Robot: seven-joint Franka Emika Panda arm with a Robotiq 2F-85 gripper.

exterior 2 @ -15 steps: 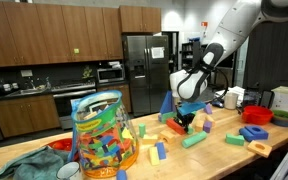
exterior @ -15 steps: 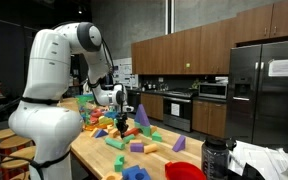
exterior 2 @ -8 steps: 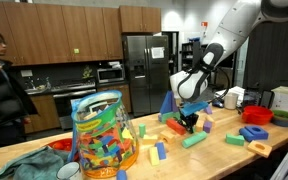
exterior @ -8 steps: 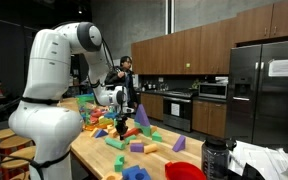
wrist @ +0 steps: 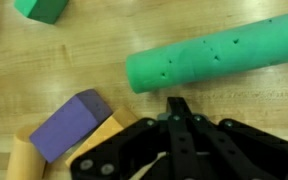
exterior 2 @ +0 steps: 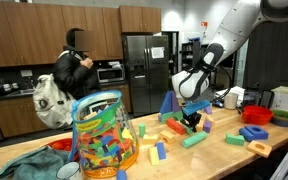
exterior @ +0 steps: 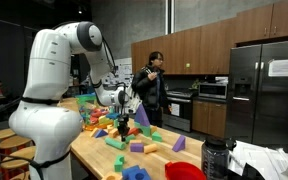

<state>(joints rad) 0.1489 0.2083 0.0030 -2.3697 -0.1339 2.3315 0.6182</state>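
Note:
My gripper (wrist: 177, 108) comes in from the bottom of the wrist view, its fingers closed together with nothing between them, hanging just above the wooden table (wrist: 104, 50). Right ahead of the fingertips lies a green foam cylinder (wrist: 219, 60) with small holes. To the left lie a purple block (wrist: 72, 122) and an orange block (wrist: 112, 133). In both exterior views the gripper (exterior: 122, 124) (exterior 2: 191, 121) points down among the foam blocks, beside the green cylinder (exterior 2: 194, 139).
Many coloured foam blocks cover the table (exterior: 134, 146). A clear container of blocks (exterior 2: 102, 135) stands near the front, red bowls (exterior 2: 256, 116) at the far end. A green block (wrist: 41, 9) lies at top left. A person (exterior: 150, 88) (exterior 2: 66, 84) walks through the kitchen behind.
The person has walked further across the kitchen. The gripper has hardly moved.

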